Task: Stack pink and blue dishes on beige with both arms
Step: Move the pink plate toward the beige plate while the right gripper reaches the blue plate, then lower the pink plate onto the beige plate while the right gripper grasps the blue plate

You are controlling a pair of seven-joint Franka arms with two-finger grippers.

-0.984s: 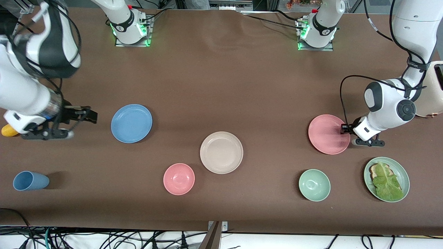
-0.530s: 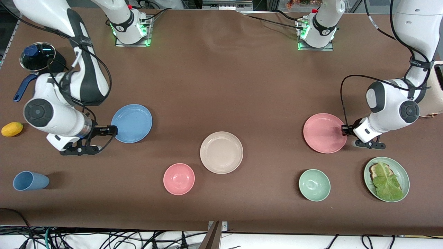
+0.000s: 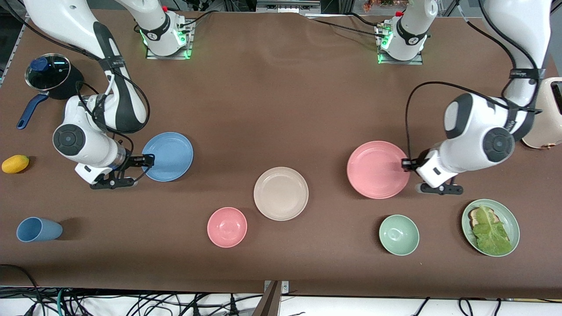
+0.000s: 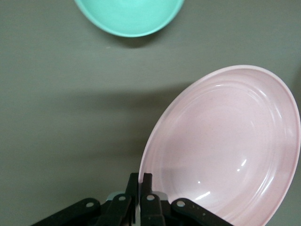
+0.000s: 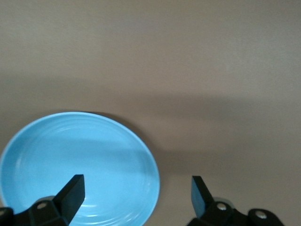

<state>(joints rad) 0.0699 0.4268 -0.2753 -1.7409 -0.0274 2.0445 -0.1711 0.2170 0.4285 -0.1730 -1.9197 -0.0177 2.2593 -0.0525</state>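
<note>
The beige plate (image 3: 281, 193) lies flat at the table's middle. My left gripper (image 3: 406, 164) is shut on the rim of the pink plate (image 3: 377, 169), which hangs slightly tilted over bare table toward the left arm's end from the beige plate. In the left wrist view the gripper (image 4: 141, 188) pinches the pink plate (image 4: 225, 146) at its edge. The blue plate (image 3: 167, 156) rests on the table toward the right arm's end. My right gripper (image 3: 147, 161) is open at its edge. In the right wrist view the gripper (image 5: 136, 186) straddles the blue plate's (image 5: 80, 165) rim.
A small pink bowl (image 3: 227, 227) sits beside the beige plate, nearer the camera. A green bowl (image 3: 398, 235) and a green plate with toast and lettuce (image 3: 509, 217) lie near the left arm. A blue cup (image 3: 37, 229), a lemon (image 3: 15, 163), a lidded pot (image 3: 50, 74) and a toaster (image 3: 546, 114) stand at the ends.
The left gripper has carried the pink plate up and toward the beige plate. The right arm has swung in, bringing its open gripper to the blue plate's edge.
</note>
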